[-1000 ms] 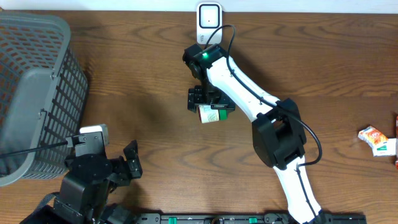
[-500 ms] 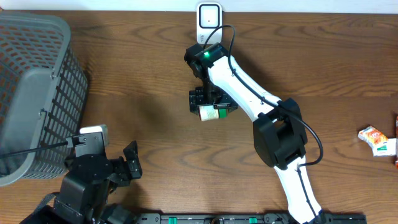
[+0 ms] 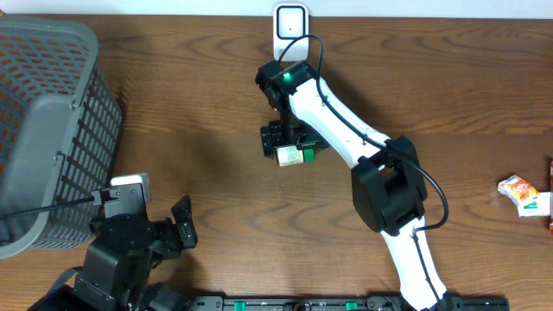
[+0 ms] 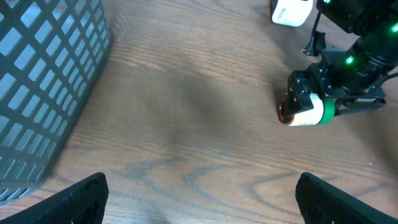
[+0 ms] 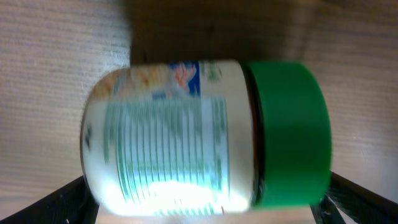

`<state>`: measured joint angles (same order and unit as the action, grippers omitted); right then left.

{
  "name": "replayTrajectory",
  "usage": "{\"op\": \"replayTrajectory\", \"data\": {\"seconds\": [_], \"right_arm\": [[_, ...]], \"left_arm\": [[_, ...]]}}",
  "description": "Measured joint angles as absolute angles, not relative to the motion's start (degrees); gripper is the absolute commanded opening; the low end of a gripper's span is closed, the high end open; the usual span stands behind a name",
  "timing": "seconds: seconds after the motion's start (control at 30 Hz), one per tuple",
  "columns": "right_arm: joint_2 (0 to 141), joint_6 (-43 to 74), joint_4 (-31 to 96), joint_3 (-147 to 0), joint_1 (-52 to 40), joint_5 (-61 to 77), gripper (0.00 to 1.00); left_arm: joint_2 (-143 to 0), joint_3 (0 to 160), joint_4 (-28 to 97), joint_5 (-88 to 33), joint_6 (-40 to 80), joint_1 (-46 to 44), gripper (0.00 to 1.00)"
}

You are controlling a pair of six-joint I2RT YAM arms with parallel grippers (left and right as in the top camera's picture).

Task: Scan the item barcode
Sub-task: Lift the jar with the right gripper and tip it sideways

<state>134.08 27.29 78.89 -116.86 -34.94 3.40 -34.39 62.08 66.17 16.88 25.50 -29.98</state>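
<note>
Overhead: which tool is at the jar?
The right tool, over the green-lidded jar below the white scanner; the left tool sits by the grey basket.

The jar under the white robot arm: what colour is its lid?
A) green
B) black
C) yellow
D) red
A: the right wrist view shows the jar lying on its side between the open fingers of the right gripper, with a bright green lid on one end.
</note>
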Motion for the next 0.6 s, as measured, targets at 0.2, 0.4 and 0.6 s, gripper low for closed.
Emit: {"op": "replayTrajectory", "data": {"seconds": [0.2,0.4,0.6], "right_arm": [[134.06,26.35,76.29,-113.45,-34.92,3.38,0.86],[133.97,25.61,76.29,-113.06,-34.92,3.31,0.74],[133.97,25.54,80.36,-113.25,-34.94,-0.01,0.7]], "left_arm": [[-34.39,62.08,66.19,16.88,25.5,-29.98,0.97],[-34.39,62.08,66.19,16.88,25.5,-29.98,0.97],[-34.39,62.08,66.19,16.88,25.5,-29.98,0.97]]}}
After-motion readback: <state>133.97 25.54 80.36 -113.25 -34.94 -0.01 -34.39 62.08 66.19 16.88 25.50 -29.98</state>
